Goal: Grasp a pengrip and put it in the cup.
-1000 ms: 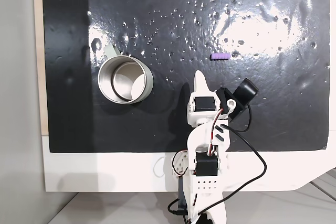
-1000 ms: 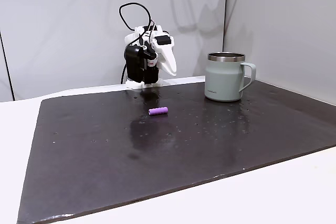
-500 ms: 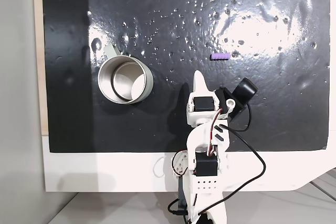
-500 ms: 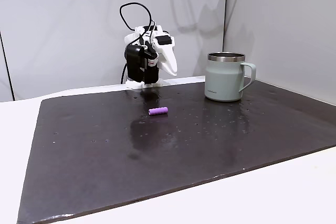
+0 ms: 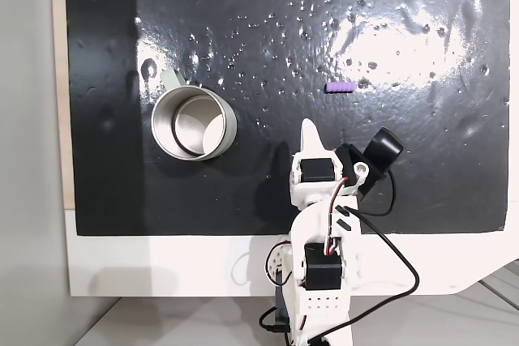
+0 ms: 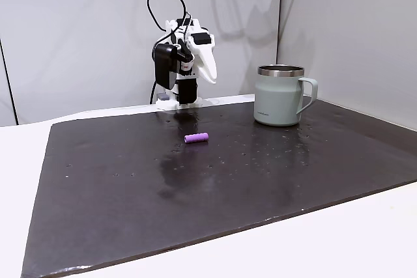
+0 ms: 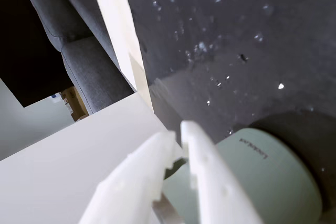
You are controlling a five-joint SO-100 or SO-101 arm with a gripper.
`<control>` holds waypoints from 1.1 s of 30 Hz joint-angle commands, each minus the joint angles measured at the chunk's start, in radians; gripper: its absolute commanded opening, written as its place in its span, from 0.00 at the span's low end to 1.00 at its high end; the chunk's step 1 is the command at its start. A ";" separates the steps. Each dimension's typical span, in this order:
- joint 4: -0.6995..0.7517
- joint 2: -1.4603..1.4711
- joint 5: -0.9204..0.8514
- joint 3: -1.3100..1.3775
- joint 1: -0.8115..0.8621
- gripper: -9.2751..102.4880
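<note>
The pengrip (image 5: 339,87) is a tiny purple ribbed tube lying alone on the black mat; in the side fixed view the pengrip (image 6: 196,137) rests in front of the arm. The cup (image 5: 193,124) stands upright to the left, with a shiny silver inside. From the side the cup (image 6: 280,94) has a pale grey-green body, a metal rim and a handle. My gripper (image 5: 307,126) hangs shut and holds nothing, above the mat between the two and apart from both. Seen from the side, the gripper (image 6: 212,81) points downward. In the wrist view, the fingertips (image 7: 190,128) nearly touch in front of the cup.
The black mat (image 5: 422,184) is wet-looking, with scattered droplets and glare at the upper right. It lies on a white table (image 5: 162,265) whose edge is near the arm's base. A black cable (image 5: 397,249) loops beside the arm. Grey walls stand behind in the side view.
The arm has lifted and drawn its gripper back slightly toward the base. The pengrip and the cup have not moved.
</note>
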State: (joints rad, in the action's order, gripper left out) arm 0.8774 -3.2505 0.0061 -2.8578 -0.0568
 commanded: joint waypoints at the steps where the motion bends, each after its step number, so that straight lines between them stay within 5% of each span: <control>1: 0.014 0.169 -0.015 0.206 0.052 0.08; 14: 0.247 0.781 -0.011 0.776 0.143 0.30; 33: 0.680 1.488 -0.020 1.430 0.242 0.33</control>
State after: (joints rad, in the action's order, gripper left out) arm 1.5309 -1.8101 0.0031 -1.5340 0.1580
